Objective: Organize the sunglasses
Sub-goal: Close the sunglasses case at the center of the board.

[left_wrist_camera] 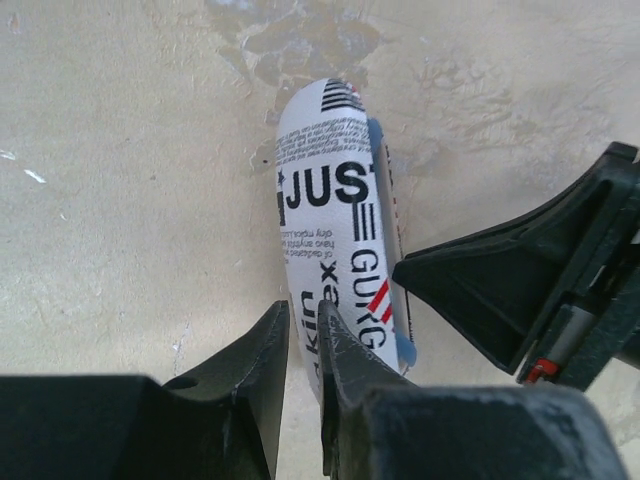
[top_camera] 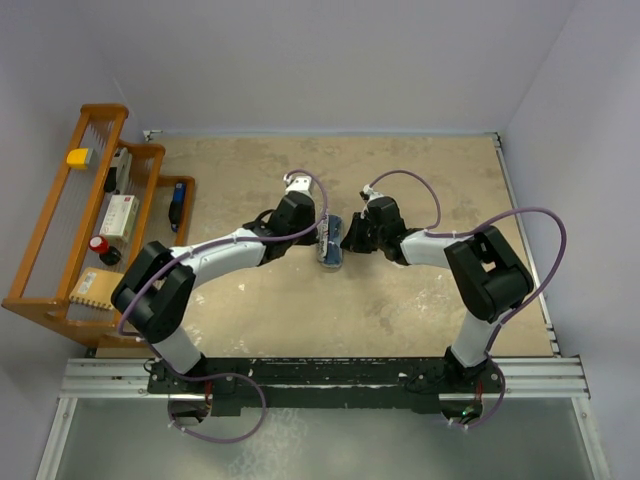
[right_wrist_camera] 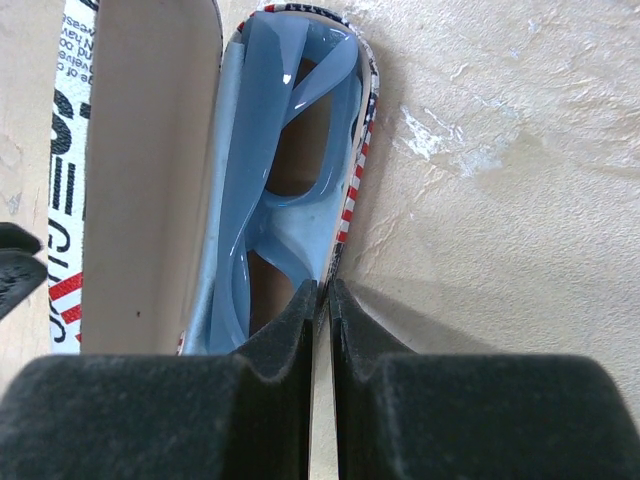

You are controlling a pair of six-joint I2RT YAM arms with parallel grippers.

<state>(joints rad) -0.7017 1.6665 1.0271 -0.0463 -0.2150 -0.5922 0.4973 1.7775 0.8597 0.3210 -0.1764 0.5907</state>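
Sunglasses (right_wrist_camera: 295,215) lie in the case (right_wrist_camera: 150,150) — right tool (right_wrist_camera: 323,292) pinches its rim, left tool (left_wrist_camera: 303,320) barely parted, empty.

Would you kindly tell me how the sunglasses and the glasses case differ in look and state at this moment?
The sunglasses are translucent blue; the glasses case is opaque white with black lettering and a red-striped edge. The sunglasses lie inside, while the case stands open around them. The right fingers pinch the case's rim, not the sunglasses. Both are long and narrow.
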